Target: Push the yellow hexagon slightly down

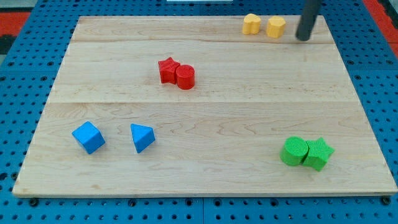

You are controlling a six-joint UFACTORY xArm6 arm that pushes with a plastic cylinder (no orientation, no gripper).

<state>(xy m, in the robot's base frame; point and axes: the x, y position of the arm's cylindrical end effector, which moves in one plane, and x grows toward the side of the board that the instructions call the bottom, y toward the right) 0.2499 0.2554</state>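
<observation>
Eight coloured blocks are lying on the wooden board [205, 118], which is sitting on a blue pegboard surface [18, 74]. No pincer is fitted to this arm, so no released, clenched or grasping state applies; the arm is ending in a dark rod whose lower end, my tip [303, 38], is resting near the view's top right part of the board.

The yellow hexagon [276, 27] is sitting close to the view's top edge of the board, just to the view's left of my tip, with a small gap showing between the two. A second yellow block [251, 24], whose exact shape cannot be made out, is sitting just beside the hexagon on its view's left side; whether the two are touching cannot be told.

Near the board's upper middle, a red star-shaped block [167, 70] and a red cylinder [185, 77] are pressing against each other, the cylinder lying to the view's right.

At the view's lower left, a blue cube [88, 137] and a blue triangular block [142, 137] are standing near each other but apart.

At the view's lower right, a green cylinder [293, 151] and a green star-shaped block [318, 153] are touching, the star lying to the view's right.
</observation>
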